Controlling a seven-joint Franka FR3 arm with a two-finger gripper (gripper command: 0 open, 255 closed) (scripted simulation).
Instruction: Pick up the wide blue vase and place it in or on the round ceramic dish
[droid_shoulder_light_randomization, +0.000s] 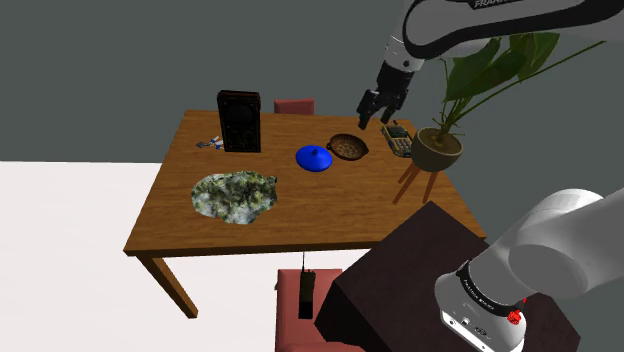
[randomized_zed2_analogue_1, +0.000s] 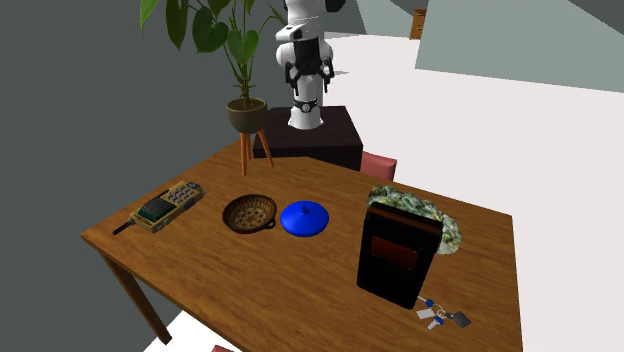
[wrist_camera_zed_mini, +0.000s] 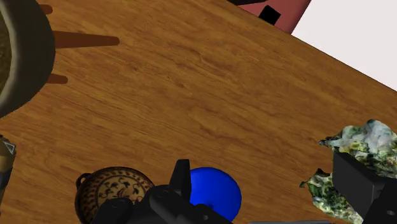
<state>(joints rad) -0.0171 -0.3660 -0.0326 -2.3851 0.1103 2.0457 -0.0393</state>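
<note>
The wide blue vase (droid_shoulder_light_randomization: 314, 157) is low and round with a small knob on top, and it stands near the middle of the wooden table (droid_shoulder_light_randomization: 300, 225). Right beside it, toward the shoulder view's right, sits the round brown patterned dish (droid_shoulder_light_randomization: 347, 147). My gripper (droid_shoulder_light_randomization: 375, 105) hangs open well above the table, on my base's side of the dish, holding nothing. In the second exterior view the vase (randomized_zed2_analogue_1: 303, 218) and the dish (randomized_zed2_analogue_1: 249, 213) sit side by side. In the wrist view the vase (wrist_camera_zed_mini: 213, 191) lies below, just past one black finger (wrist_camera_zed_mini: 182, 173), with the dish (wrist_camera_zed_mini: 114, 191) beside it.
A black box (droid_shoulder_light_randomization: 239, 121) stands upright at the back of the table with keys (droid_shoulder_light_randomization: 208, 144) next to it. A mottled green-white flat piece (droid_shoulder_light_randomization: 234, 195) lies in front. A handset (droid_shoulder_light_randomization: 397, 138) lies near the potted plant (droid_shoulder_light_randomization: 437, 150). Red chairs (droid_shoulder_light_randomization: 295, 106) flank the table.
</note>
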